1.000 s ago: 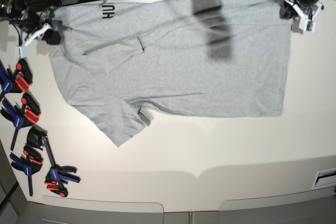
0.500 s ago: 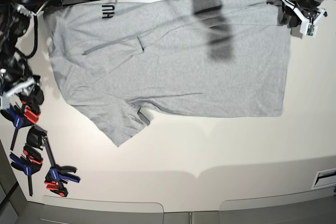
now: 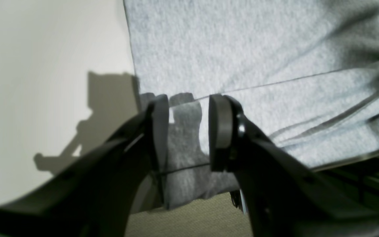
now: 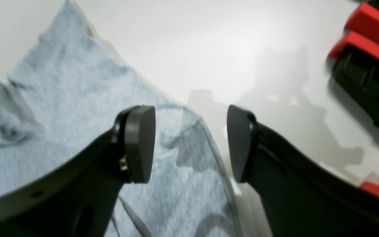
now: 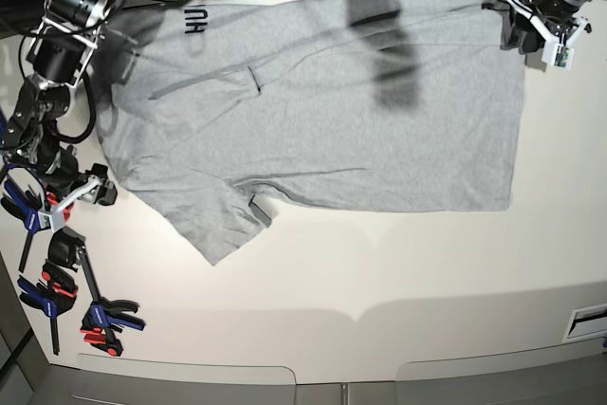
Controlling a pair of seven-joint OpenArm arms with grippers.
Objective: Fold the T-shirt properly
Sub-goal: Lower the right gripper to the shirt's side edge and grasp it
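While the T-shirt (image 5: 313,111) lies flat on the tabletop (image 5: 379,272), its far side is already folded in. It sits under the half-open left claw (image 3: 188,131) and beside the wide-open right claw (image 4: 189,144).

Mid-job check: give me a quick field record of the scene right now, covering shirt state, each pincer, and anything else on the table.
T-shirt: lying mostly flat, far side already folded in; one sleeve points toward the table's near side; black lettering shows near the far edge
left pincer: open, over the shirt's far corner, nothing between the pads
right pincer: open wide, at the shirt's edge, holding nothing
table: white, bare in front of the shirt
clamps: red, blue and black, lying along the table's side beside the right arm
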